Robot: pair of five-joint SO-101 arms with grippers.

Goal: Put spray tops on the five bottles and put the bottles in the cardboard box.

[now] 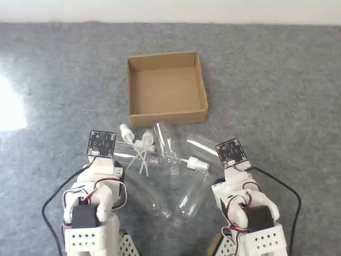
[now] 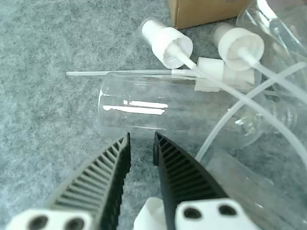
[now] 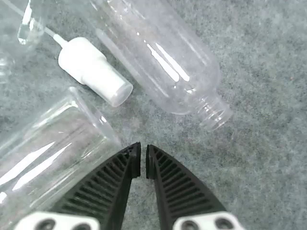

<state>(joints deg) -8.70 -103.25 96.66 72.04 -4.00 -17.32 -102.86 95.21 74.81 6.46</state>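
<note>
Several clear, uncapped bottles lie in a heap on the grey carpet, among them one (image 1: 165, 141) near the box and one (image 1: 194, 194) between the arms. White spray tops (image 1: 128, 132) (image 1: 146, 140) (image 1: 198, 164) with long tubes lie loose among them. Behind the heap sits the open cardboard box (image 1: 167, 88), with nothing in it. My left gripper (image 2: 142, 141) hovers just short of a lying bottle (image 2: 182, 115), its fingers a narrow gap apart and holding nothing. My right gripper (image 3: 143, 158) is shut and holds nothing, close to a bottle neck (image 3: 216, 112) and a spray top (image 3: 93, 72).
The left arm (image 1: 96, 202) and right arm (image 1: 248, 208) stand at the near edge, on either side of the heap. Bare carpet stretches to the left, to the right and behind the box. A bright glare patch (image 1: 10, 109) lies at the far left.
</note>
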